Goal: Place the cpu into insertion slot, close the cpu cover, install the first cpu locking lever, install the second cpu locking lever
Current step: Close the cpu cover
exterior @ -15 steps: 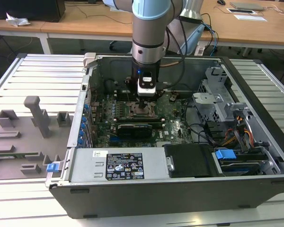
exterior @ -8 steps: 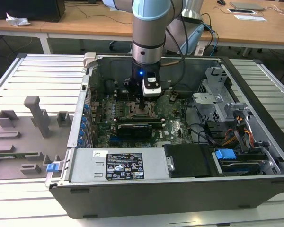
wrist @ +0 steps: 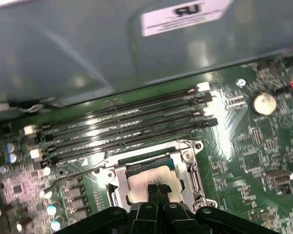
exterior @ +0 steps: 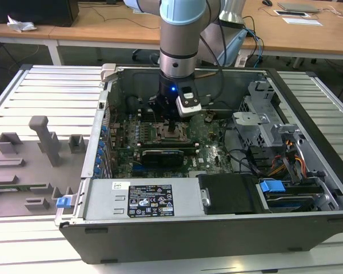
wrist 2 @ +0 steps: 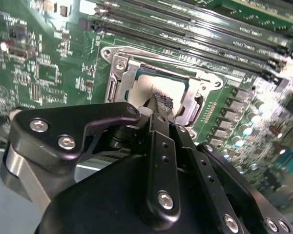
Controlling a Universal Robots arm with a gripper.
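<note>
Down in the open case [exterior: 160, 228] on the bench [exterior: 46, 85], the arm reaches to the motherboard [exterior: 211, 145] and holds the hand [exterior: 171, 123] over the insertion slot [exterior: 172, 136]. In both wrist views the hand [wrist 2: 158, 99] [wrist: 158, 187] has its fingers pressed together, pinching nothing, with the tips at the middle of the cpu [wrist 2: 145, 85] [wrist: 140, 181]; whether they touch it I cannot tell. The cpu sits flat in the insertion slot, its silver top showing through the window of the cover [wrist: 191, 178], which lies around it. A thin wire lever [wrist: 73, 178] angles out from the frame's side, near the memory slots [wrist: 132, 126].
</note>
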